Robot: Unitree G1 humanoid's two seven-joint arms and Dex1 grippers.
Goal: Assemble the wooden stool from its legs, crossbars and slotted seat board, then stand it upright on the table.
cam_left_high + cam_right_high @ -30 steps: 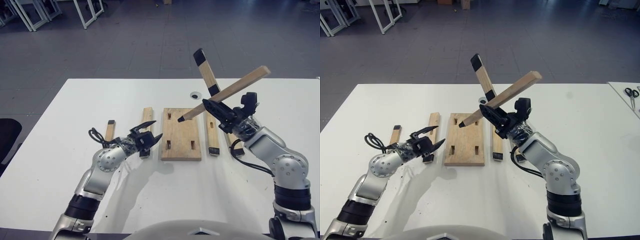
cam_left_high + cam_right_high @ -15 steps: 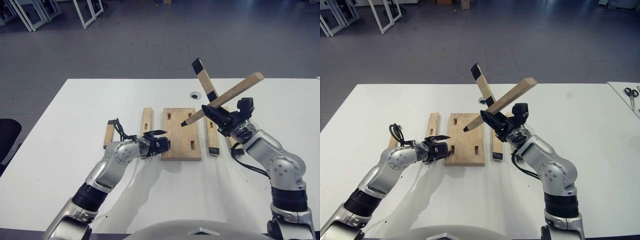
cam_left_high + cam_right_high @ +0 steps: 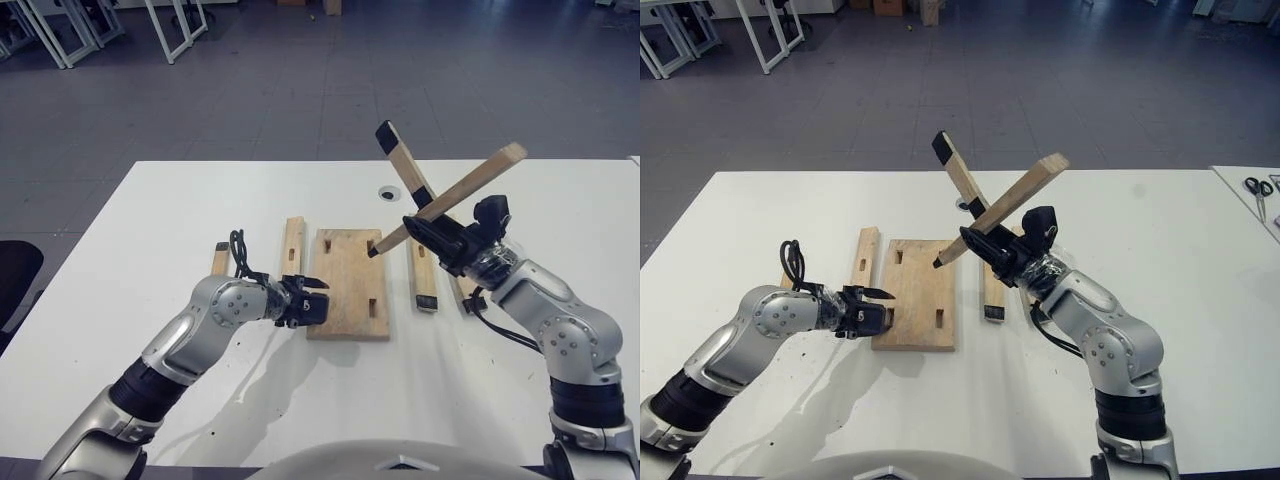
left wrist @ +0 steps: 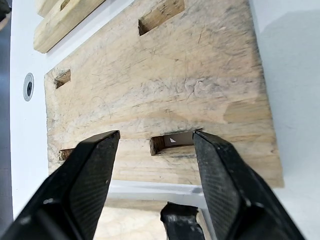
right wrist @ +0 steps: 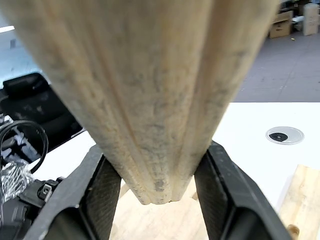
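seat board, a pale rectangular wooden slab with four slots (image 3: pixel 347 285): lies flat on the white table (image 3: pixel 150 220), mid-table, slightly skewed. my left gripper (image 3: pixel 318 300) sits at its left edge. its fingers (image 4: pixel 95 175) are spread wide to either side of the left-side slot (image 4: pixel 172 142). they touch the wood.

my right gripper (image 3: pixel 440 232) is pinched on a long pale wooden leg (image 3: pixel 470 180), held steeply tilted. the leg's dark lower tip hovers just above the far right slot (image 4: pixel 62 77), apart from it. a second bar with a black end cap (image 3: pixel 400 160) crosses behind the held leg; joined or not, cannot tell. loose wooden bars (image 3: pixel 292 245) lie flat on the table to either side of the board.

risks, as judged from here:
- if the leg goes in at this tilt, the tip may catch the slot rim, then jam or lever the board up. it needs righting first.
- the board is not clamped; my spread left fingers are dragging it toward me. a sideways push from the leg tip could slide or turn it, taking the slot off target.
- my grip is low on the leg with a long length above. pressing down may let it pivot in the pinch.
- the second bar may swing and knock the loose bars on the right.
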